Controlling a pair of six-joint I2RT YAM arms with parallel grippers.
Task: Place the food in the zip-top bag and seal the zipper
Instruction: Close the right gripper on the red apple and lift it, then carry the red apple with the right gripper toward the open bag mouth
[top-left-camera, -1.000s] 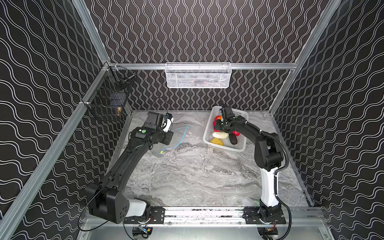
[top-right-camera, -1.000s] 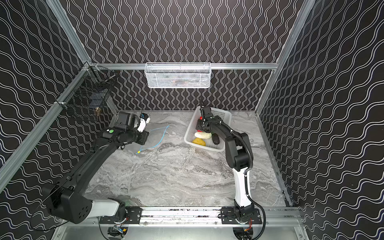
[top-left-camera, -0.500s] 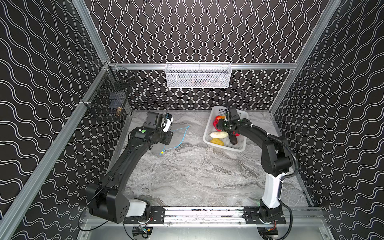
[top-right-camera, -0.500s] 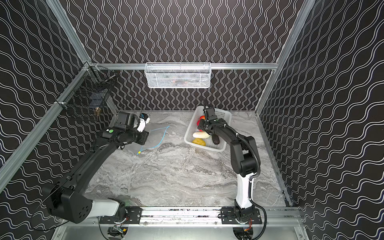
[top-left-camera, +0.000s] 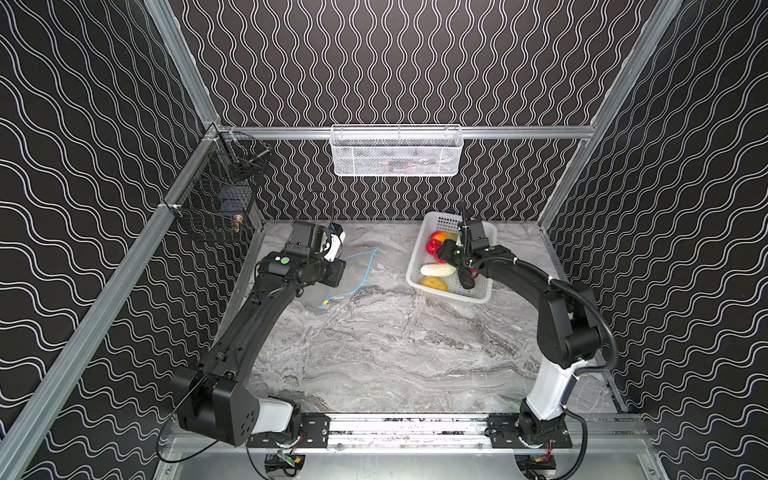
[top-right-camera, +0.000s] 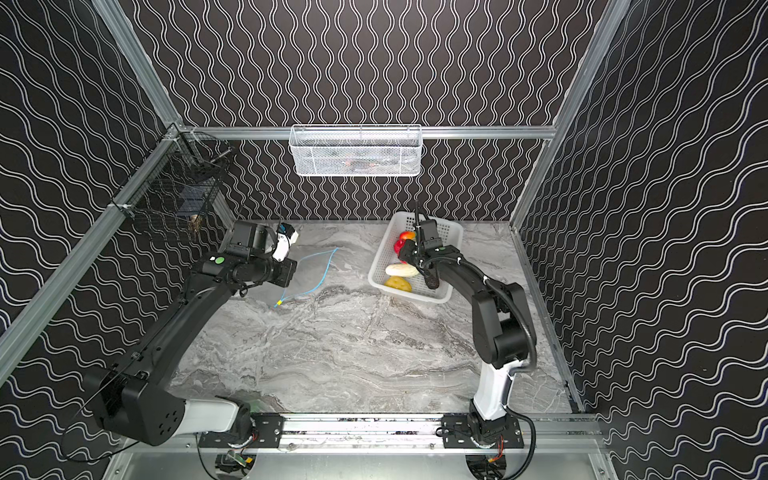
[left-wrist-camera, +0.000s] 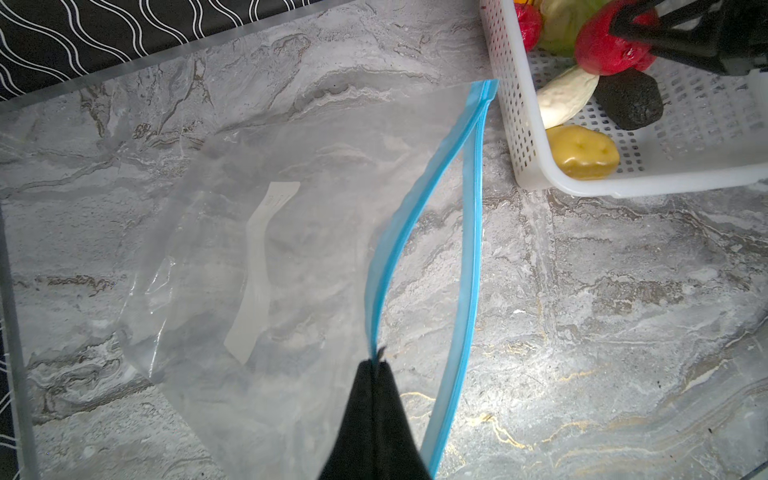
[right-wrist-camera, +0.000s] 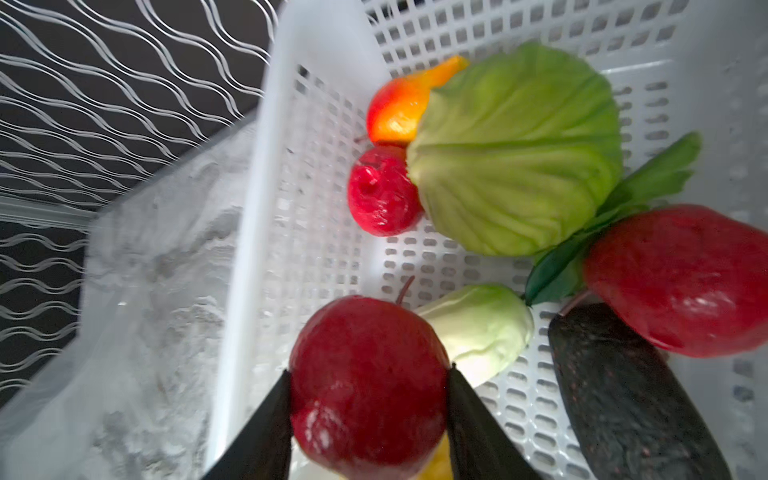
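Note:
The zip-top bag (left-wrist-camera: 257, 249) lies clear and floppy on the marble table, its mouth gaping toward the basket. My left gripper (left-wrist-camera: 378, 362) is shut on the upper lip of the blue zipper (left-wrist-camera: 469, 249) and holds it lifted. In both top views the yellow slider (top-left-camera: 324, 303) sits at the zipper's near end. My right gripper (right-wrist-camera: 368, 372) is shut on a red fruit (right-wrist-camera: 365, 386) just above the white basket (top-left-camera: 478, 296). Inside the basket lie the cabbage (right-wrist-camera: 515, 149), the radish (top-left-camera: 437, 270), the yellow potato (top-left-camera: 434, 284), the avocado (right-wrist-camera: 623, 395), an orange-red fruit (right-wrist-camera: 399, 108) and two more red fruits.
The perforated basket wall (right-wrist-camera: 257, 208) stands between the held fruit and the bag. A white wire basket (top-left-camera: 397, 151) hangs on the back wall and a black wire cage (top-left-camera: 216, 203) on the left wall. Open marble table (top-left-camera: 395, 353) stretches toward the front rail.
The right arm's elbow has swung out to the right while its gripper stays over the basket with the red fruit. The left arm and the bag have not moved.

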